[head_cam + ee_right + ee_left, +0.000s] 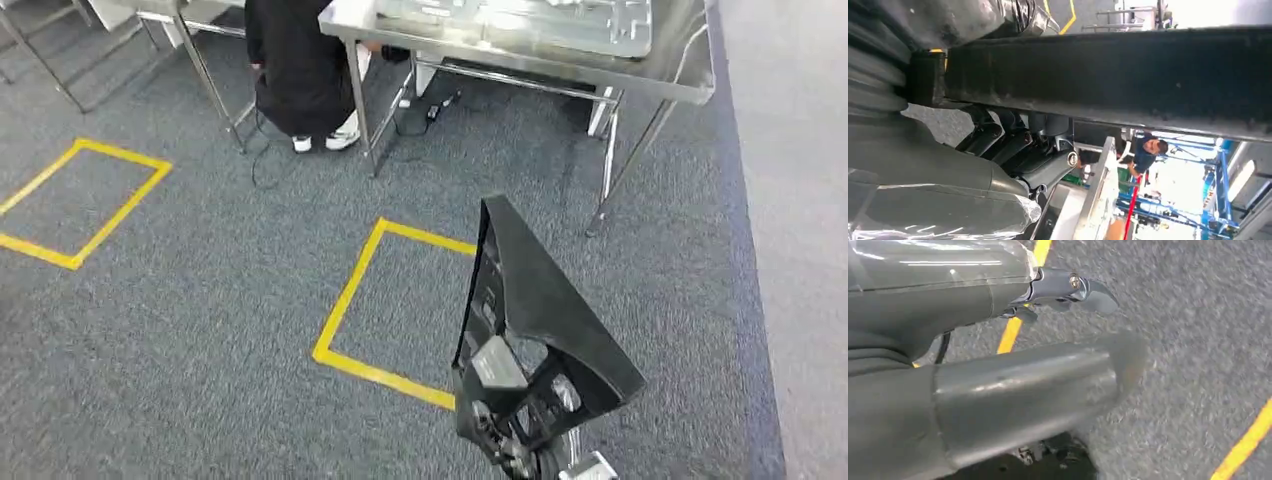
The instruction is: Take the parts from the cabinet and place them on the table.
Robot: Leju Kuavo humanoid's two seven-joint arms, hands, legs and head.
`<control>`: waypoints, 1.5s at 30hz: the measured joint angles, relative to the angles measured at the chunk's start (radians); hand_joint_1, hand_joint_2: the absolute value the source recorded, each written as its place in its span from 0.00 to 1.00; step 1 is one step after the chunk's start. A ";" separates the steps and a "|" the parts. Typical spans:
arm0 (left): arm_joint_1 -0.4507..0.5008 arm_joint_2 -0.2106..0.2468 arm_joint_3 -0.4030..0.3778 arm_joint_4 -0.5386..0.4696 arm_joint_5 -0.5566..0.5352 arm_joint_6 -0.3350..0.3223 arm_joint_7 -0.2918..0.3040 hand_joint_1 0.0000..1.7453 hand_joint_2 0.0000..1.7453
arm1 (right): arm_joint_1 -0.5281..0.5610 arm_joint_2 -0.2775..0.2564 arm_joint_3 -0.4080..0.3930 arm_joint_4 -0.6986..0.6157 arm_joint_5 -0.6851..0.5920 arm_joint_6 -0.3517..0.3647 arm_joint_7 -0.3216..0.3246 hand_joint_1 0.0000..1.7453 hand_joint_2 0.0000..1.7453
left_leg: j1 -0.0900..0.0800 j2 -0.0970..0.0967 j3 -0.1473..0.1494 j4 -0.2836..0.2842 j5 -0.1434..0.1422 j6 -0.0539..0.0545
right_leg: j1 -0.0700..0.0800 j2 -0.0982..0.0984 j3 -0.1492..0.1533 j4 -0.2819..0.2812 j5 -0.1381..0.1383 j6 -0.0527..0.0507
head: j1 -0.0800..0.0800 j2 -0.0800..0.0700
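Head view high, facing down at floor point(200, 330); wrist views close.

grey carpet point(200, 300), steel table point(690, 85)

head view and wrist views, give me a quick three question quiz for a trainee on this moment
1. True or false: the black part already lies on the steel table.
2. Which robot hand holds the black part? A) left robot hand B) right robot hand C) neither
3. Fill in: the floor squares are marked with ____ tape.

Key
1. False. In the head view the part is up over the carpet, short of the table.
2. B. The right robot hand has its fingers wrapped round the part's edge; the left robot hand holds nothing, over carpet.
3. Yellow.
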 joint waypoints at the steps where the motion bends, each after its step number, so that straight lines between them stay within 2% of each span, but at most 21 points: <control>1: 0.003 0.000 0.000 0.000 0.000 0.000 0.000 0.00 0.00 | 0.002 0.000 0.001 0.000 0.001 0.000 0.000 1.00 1.00 | 0.000 0.000 -0.051 0.079 -0.021 -0.002 | 0.003 0.001 0.007 0.000 -0.007 -0.002 | 0.000 0.000; 2: 0.005 0.000 0.000 0.000 0.001 0.000 0.002 0.00 0.00 | 0.002 0.000 0.003 0.000 0.001 -0.001 0.000 1.00 1.00 | 0.000 0.000 -0.085 0.117 -0.014 -0.003 | 0.004 0.004 0.016 0.000 -0.015 -0.002 | 0.000 0.000; 3: 0.007 0.000 0.000 0.000 0.001 0.000 0.003 0.00 0.00 | 0.003 0.000 0.005 0.000 0.002 -0.005 0.002 1.00 1.00 | 0.000 0.000 -0.092 0.099 0.025 -0.002 | 0.004 0.008 0.029 0.000 -0.024 -0.001 | 0.000 0.000; 6: 0.008 0.001 0.000 0.000 -0.002 0.000 0.003 0.00 0.00 | 0.003 0.000 0.006 0.000 0.007 -0.006 0.008 1.00 1.00 | -0.001 -0.001 -0.014 -0.140 0.197 0.013 | 0.005 0.013 0.075 0.000 -0.058 0.007 | 0.000 0.000; 8: 0.007 0.001 0.000 0.000 -0.005 0.000 0.005 0.00 0.00 | 0.000 0.000 0.008 0.000 0.010 -0.010 0.011 1.00 1.00 | -0.012 -0.002 0.015 -0.178 0.162 0.027 | 0.009 0.017 0.079 0.002 -0.073 0.023 | 0.000 0.000; 12: 0.009 -0.002 0.000 0.000 -0.006 0.002 0.008 0.00 0.00 | 0.001 -0.001 0.009 0.000 0.011 -0.017 0.017 1.00 1.00 | -0.005 -0.005 0.043 -0.205 0.155 0.050 | 0.006 0.013 0.083 0.022 -0.062 0.042 | 0.000 0.000; 14: 0.008 -0.002 0.000 0.000 -0.006 0.002 0.008 0.00 0.00 | -0.002 -0.003 0.009 0.000 0.013 -0.017 0.016 1.00 1.00 | -0.004 -0.003 0.066 -0.217 0.147 0.061 | 0.002 0.011 0.026 0.132 -0.081 0.048 | 0.000 0.000; 17: 0.007 -0.002 0.000 0.000 -0.010 0.002 0.009 0.00 0.00 | -0.002 -0.006 0.009 0.000 0.013 -0.018 0.017 1.00 1.00 | -0.004 -0.004 0.086 -0.217 0.124 0.060 | -0.005 0.009 -0.118 0.306 -0.170 0.062 | 0.000 0.000; 19: 0.010 -0.002 0.000 0.000 -0.013 0.002 0.010 0.00 0.00 | -0.002 -0.008 0.009 0.000 0.013 -0.022 0.018 1.00 1.00 | -0.002 -0.005 0.115 -0.217 0.103 0.056 | -0.008 0.006 -0.136 0.262 -0.119 0.064 | 0.000 0.000; 22: 0.011 -0.003 -0.001 0.000 -0.014 0.002 0.011 0.00 0.00 | -0.001 -0.009 0.009 0.000 0.012 -0.023 0.018 1.00 1.00 | 0.000 -0.004 0.152 -0.218 0.067 0.044 | -0.010 -0.003 -0.097 0.050 0.066 0.056 | 0.001 0.000; 23: 0.008 -0.003 -0.001 0.000 -0.014 0.002 0.011 0.00 0.00 | -0.001 -0.010 0.009 0.002 0.006 -0.021 0.019 1.00 1.00 | -0.002 0.001 0.167 -0.214 0.060 0.036 | 0.003 -0.018 -0.104 0.057 0.024 0.053 | 0.000 0.000; 24: 0.007 -0.003 -0.002 0.000 -0.015 0.002 0.011 0.00 0.00 | -0.003 -0.010 0.010 0.001 -0.014 -0.016 0.016 1.00 1.00 | -0.005 0.004 0.167 -0.218 0.050 0.027 | 0.006 -0.021 -0.100 0.058 0.034 0.039 | 0.001 0.000; 27: 0.005 -0.003 -0.003 0.000 -0.016 0.002 0.012 0.00 0.00 | -0.001 -0.010 0.009 -0.002 -0.040 -0.011 0.013 1.00 1.00 | -0.006 0.016 0.188 -0.201 0.051 0.014 | 0.001 0.009 -0.076 0.049 0.027 0.017 | 0.002 0.000; 29: -0.002 -0.003 -0.004 0.001 -0.017 0.002 0.011 0.00 0.00 | -0.002 -0.010 0.009 -0.003 -0.040 -0.010 0.009 1.00 1.00 | -0.002 0.005 0.135 -0.090 0.039 0.009 | -0.002 0.014 -0.051 0.036 0.016 0.002 | 0.001 0.000; 31: -0.001 -0.003 -0.004 0.003 -0.017 0.003 0.011 0.00 0.00 | -0.004 -0.009 0.009 -0.003 -0.037 -0.010 0.004 1.00 1.00 | -0.002 0.000 0.030 0.058 -0.030 0.003 | 0.001 0.025 -0.036 0.033 0.003 -0.005 | 0.001 0.000; 33: 0.003 -0.002 -0.004 0.003 -0.017 0.003 0.012 0.00 0.00 | -0.004 -0.008 0.009 -0.003 -0.022 -0.015 0.002 1.00 1.00 | -0.002 0.000 -0.038 0.108 -0.073 0.005 | 0.005 0.037 -0.016 0.033 -0.014 -0.007 | 0.001 0.000; 35: 0.003 -0.002 -0.004 0.003 -0.017 0.002 0.012 0.00 0.00 | -0.004 -0.008 0.010 -0.003 -0.008 -0.018 0.002 1.00 1.00 | -0.005 -0.001 -0.041 0.026 -0.014 0.013 | 0.008 0.043 0.012 0.033 -0.034 -0.006 | 0.001 0.000; 37: 0.005 -0.002 -0.004 0.003 -0.017 0.002 0.012 0.00 0.00 | -0.006 -0.008 0.011 -0.003 0.000 -0.018 0.002 1.00 1.00 | -0.015 -0.006 -0.016 -0.129 0.142 0.035 | 0.010 0.044 0.035 0.031 -0.057 -0.003 | 0.001 0.000; 41: 0.007 0.002 -0.004 0.003 -0.017 0.002 0.013 0.00 0.00 | -0.009 -0.007 0.014 -0.003 0.009 -0.023 0.004 1.00 1.00 | -0.026 -0.011 -0.013 -0.171 0.159 0.055 | 0.009 0.046 0.043 0.035 -0.057 0.026 | 0.002 0.000; 43: 0.007 -0.001 -0.005 0.004 -0.018 0.002 0.013 0.00 0.00 | -0.012 -0.007 0.014 -0.003 0.011 -0.024 0.006 1.00 1.00 | -0.016 -0.011 0.025 -0.199 0.160 0.064 | 0.010 0.030 0.047 0.058 -0.059 0.033 | 0.002 0.000; 45: 0.006 0.000 -0.005 0.004 -0.019 0.002 0.013 0.00 0.00 | -0.019 -0.008 0.014 -0.003 0.017 -0.026 0.006 1.00 1.00 | -0.014 -0.010 0.048 -0.211 0.151 0.074 | 0.006 0.013 -0.021 0.176 -0.090 0.047 | 0.002 0.000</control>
